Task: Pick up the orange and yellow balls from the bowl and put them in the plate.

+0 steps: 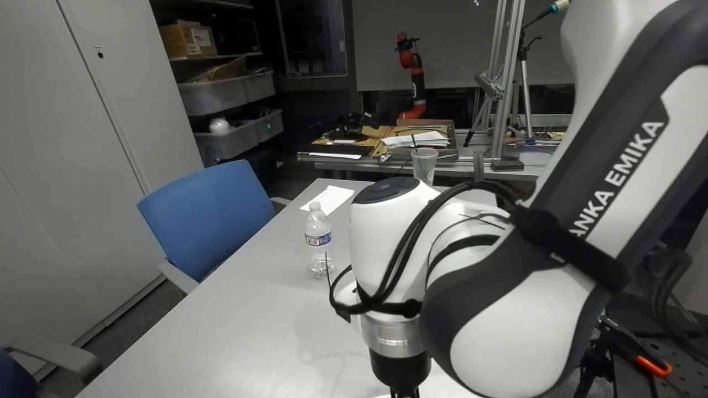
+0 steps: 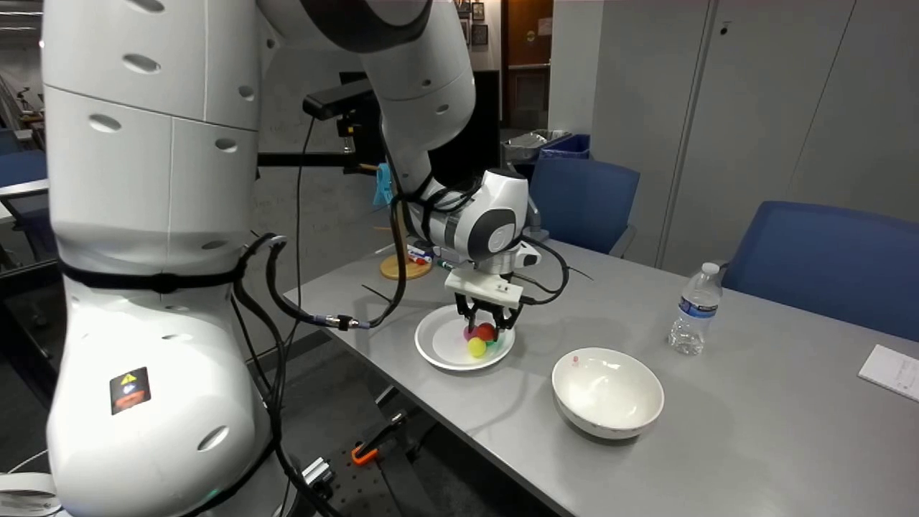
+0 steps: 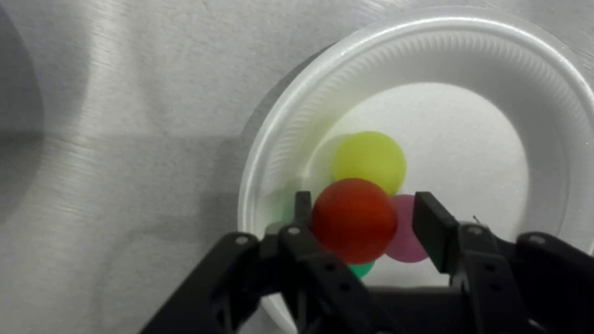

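Note:
The white plate [image 2: 438, 337] lies on the table under my gripper [image 2: 484, 332]. In the wrist view the gripper [image 3: 362, 208] is open, with its fingers either side of the red-orange ball [image 3: 355, 220]. This ball is close to the left finger, with a gap to the right finger. It overlaps the other balls in view; whether it rests on them I cannot tell. The yellow ball [image 3: 371, 157] lies in the plate [image 3: 464, 139] just beyond it. The deep white bowl [image 2: 607, 391] stands apart from the plate, and no balls show in it.
A pink ball [image 3: 408, 236] and a partly hidden green ball [image 3: 362, 269] are also in the plate. A water bottle [image 2: 695, 309] stands beyond the bowl. A round wooden piece with markers [image 2: 406, 267] lies behind the plate. White paper [image 2: 892, 370] lies on the table.

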Action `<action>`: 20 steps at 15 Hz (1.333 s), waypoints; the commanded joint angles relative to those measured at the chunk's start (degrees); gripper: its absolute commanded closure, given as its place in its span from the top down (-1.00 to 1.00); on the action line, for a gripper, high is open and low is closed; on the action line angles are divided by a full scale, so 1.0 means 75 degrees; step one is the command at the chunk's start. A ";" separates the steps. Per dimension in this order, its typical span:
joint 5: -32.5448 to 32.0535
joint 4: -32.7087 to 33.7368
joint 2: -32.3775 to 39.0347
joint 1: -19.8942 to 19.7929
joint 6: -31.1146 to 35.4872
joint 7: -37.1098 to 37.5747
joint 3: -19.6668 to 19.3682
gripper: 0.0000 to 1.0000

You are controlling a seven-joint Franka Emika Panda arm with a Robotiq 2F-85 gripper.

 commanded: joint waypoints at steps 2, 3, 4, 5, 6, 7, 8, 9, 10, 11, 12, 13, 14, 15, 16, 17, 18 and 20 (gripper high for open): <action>0.0130 0.0119 0.0089 -0.0037 0.0084 -0.0222 0.0059 0.94; 0.0127 0.0123 0.0082 -0.0033 0.0085 -0.0210 0.0054 1.00; 0.0124 0.0126 0.0076 -0.0034 0.0084 -0.0210 0.0052 1.00; 0.0130 0.0119 0.0054 -0.0040 0.0070 -0.0216 0.0055 1.00; 0.0140 0.0101 0.0014 -0.0050 0.0049 -0.0227 0.0063 1.00; 0.0145 0.0047 -0.0075 -0.0057 0.0037 -0.0226 0.0069 1.00; 0.0147 0.0006 -0.0152 -0.0059 0.0009 -0.0216 0.0071 1.00; 0.0113 -0.0061 -0.0296 -0.0037 -0.0063 -0.0163 0.0049 1.00; 0.0105 -0.0109 -0.0411 -0.0029 -0.0126 -0.0140 0.0043 1.00; 0.0133 -0.0185 -0.0592 -0.0045 -0.0257 -0.0146 0.0057 1.00; 0.0148 -0.0257 -0.0764 -0.0050 -0.0366 -0.0142 0.0053 1.00; 0.0167 -0.0326 -0.0940 -0.0054 -0.0461 -0.0144 0.0044 1.00; 0.0190 -0.0408 -0.1143 -0.0057 -0.0618 -0.0151 0.0029 1.00; 0.0215 -0.0479 -0.1351 -0.0057 -0.0793 -0.0167 0.0008 1.00; 0.0234 -0.0577 -0.1581 -0.0052 -0.0953 -0.0179 -0.0022 1.00; 0.0316 -0.0696 -0.1848 -0.0064 -0.1115 -0.0245 -0.0031 1.00; 0.0375 -0.0796 -0.2081 -0.0058 -0.1242 -0.0302 -0.0053 1.00; 0.0614 -0.1080 -0.2646 -0.0034 -0.1397 -0.0444 -0.0097 1.00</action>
